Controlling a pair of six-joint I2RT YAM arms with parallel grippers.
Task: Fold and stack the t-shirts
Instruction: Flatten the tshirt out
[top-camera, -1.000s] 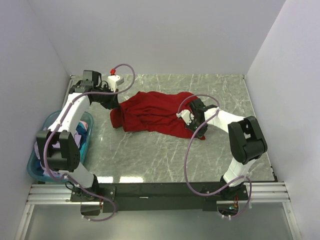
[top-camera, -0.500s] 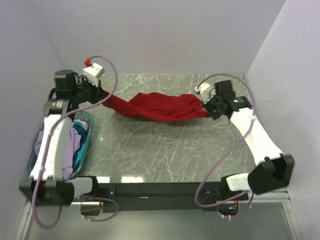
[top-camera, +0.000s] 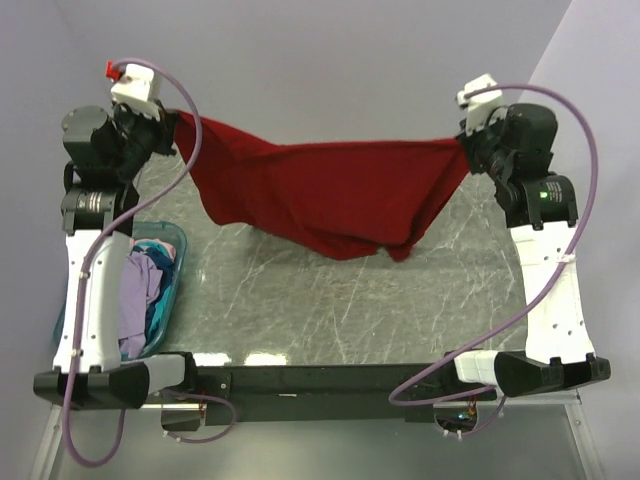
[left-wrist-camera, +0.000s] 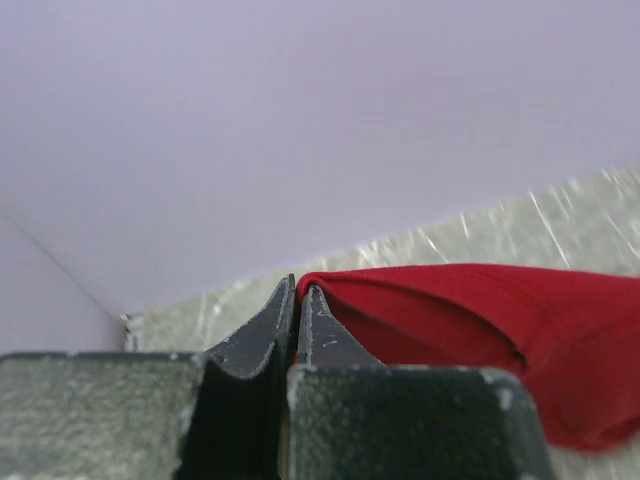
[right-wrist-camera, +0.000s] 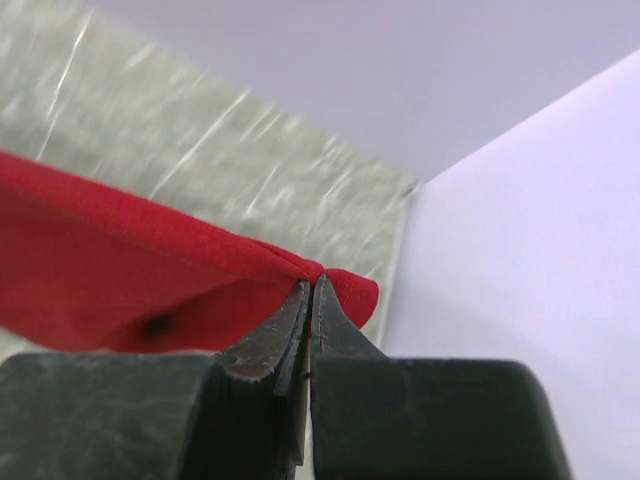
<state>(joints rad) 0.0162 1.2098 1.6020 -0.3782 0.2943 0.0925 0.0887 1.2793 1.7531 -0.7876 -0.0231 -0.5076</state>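
Red tee (top-camera: 320, 190): held up over counter (top-camera: 330, 300), spread wide btwn left gripper (top-camera: 178, 120) and right gripper (top-camera: 462, 140), each w/ jaws shut on a top corner. Top edge near taut, rest hangs in a sagging, creased curve, lowest tip right of centre; can't tell if tip touches counter. Lavender tee (top-camera: 135, 295) and teal-blue tee (top-camera: 160, 300) lie crumpled together in basket (top-camera: 180, 240) at far left.

Stretched red t-shirt (top-camera: 320, 195) blocks the far side; basket (top-camera: 177, 240) flanks the left.
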